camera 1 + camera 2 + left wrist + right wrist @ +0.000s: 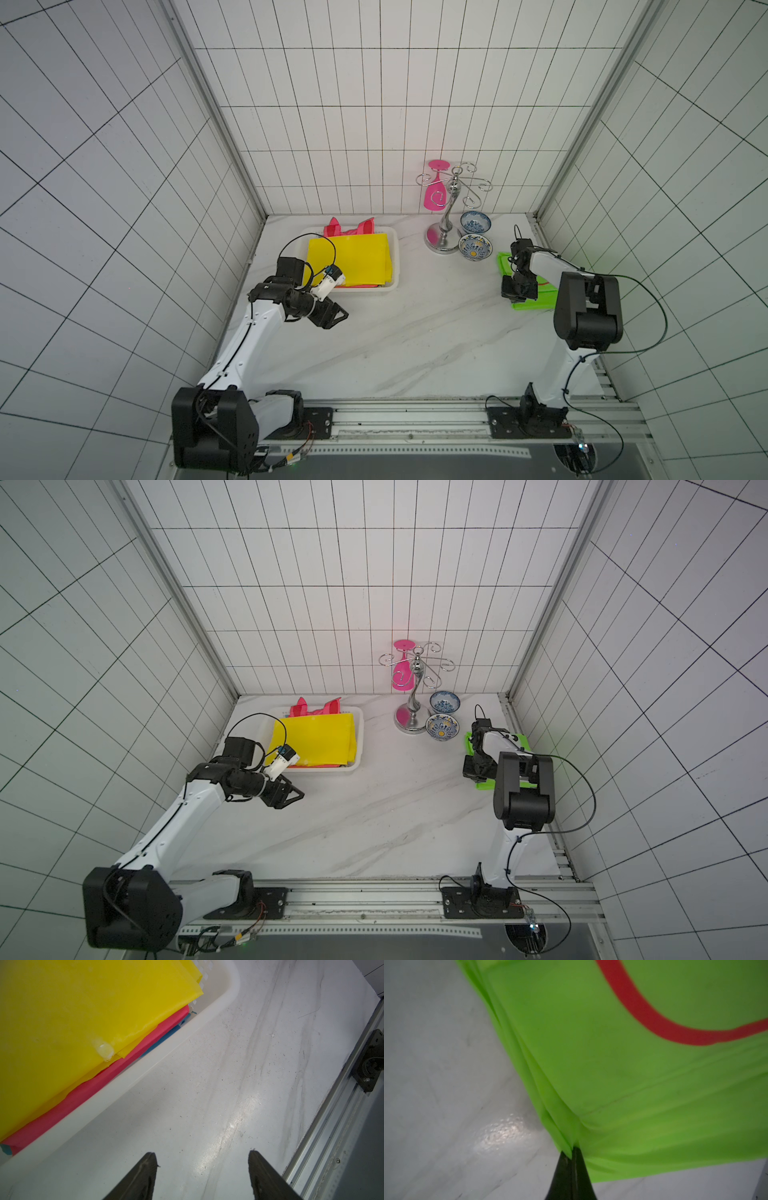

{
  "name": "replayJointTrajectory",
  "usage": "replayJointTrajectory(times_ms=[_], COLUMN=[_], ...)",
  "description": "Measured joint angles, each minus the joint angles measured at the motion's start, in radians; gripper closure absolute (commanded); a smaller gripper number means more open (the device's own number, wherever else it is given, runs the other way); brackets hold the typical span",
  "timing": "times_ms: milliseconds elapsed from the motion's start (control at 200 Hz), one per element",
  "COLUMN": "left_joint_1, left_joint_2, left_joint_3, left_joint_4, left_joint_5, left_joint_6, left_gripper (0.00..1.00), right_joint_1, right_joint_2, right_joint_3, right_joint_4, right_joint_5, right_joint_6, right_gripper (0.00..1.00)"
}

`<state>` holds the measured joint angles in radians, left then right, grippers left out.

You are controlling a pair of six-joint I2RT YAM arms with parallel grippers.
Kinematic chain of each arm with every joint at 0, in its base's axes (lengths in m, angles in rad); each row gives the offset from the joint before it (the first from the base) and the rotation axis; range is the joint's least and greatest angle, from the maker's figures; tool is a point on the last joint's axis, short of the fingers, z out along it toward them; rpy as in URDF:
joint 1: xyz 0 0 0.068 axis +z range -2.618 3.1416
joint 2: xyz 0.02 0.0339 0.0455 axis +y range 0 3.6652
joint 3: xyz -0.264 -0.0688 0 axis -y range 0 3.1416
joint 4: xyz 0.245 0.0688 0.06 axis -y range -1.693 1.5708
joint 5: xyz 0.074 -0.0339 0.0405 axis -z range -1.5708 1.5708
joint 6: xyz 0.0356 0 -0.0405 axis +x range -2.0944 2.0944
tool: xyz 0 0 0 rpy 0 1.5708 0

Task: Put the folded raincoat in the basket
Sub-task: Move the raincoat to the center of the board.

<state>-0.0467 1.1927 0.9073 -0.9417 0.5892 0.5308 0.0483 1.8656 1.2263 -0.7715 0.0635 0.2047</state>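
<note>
White tiled walls (374,104) with dark grid lines close in three sides, with bare metal posts in the corners. The table (415,332) has a white, marble-look top with grey veins, scuffed and glossy under the light. A metal rail (415,415) along its near edge carries both arm bases.

The left arm (245,332) reaches to just in front of the basket (365,289). The left jaws stand wide apart over bare table, holding nothing. The right arm (582,307) bends down at the table's right edge. The right jaws are pinched tight on the puckered edge of the green raincoat (633,1084), which lies folded there, well apart from the basket.

The basket sits at the far left of the table. In it a yellow raincoat (353,259) lies on top of a pink one (349,227) and a blue one (166,1038).

Near the back wall stands a chrome stand (451,208) with a pink glass (435,193) hanging upside down. Two patterned bowls (475,221) (475,246) sit beside its foot.

The only marking that shows is a curved red band (643,1020) on the green raincoat.
</note>
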Motion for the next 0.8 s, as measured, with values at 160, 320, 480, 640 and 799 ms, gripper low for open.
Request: replayJointTrajectory(times_ms=[160, 320, 480, 640, 799], left_joint_1=[-0.005, -0.017, -0.048, -0.073, -0.08], left_joint_2=[0.009, 0.033, 0.061, 0.084, 0.104], left_joint_3=[0.0, 0.0, 0.0, -0.002, -0.021], left_joint_4=[-0.003, -0.006, -0.007, -0.011, -0.013], left_joint_5=[0.011, 0.024, 0.025, 0.024, 0.009], left_joint_6=[0.0, 0.0, 0.0, 0.005, 0.011], left_gripper=[0.28, 0.28, 0.28, 0.28, 0.28], right_joint_1=[0.133, 0.359, 0.646, 0.882, 1.017], right_joint_2=[-0.133, -0.282, -0.305, -0.216, -0.142], right_joint_3=[-0.109, -0.202, -0.245, -0.193, -0.084], right_joint_4=[-0.008, 0.0, 0.089, 0.185, 0.271], right_joint_5=[-0.1, -0.158, -0.188, -0.196, -0.211], right_joint_6=[0.07, 0.217, 0.412, 0.578, 0.659], right_gripper=[1.0, 1.0, 1.0, 0.97, 0.68])
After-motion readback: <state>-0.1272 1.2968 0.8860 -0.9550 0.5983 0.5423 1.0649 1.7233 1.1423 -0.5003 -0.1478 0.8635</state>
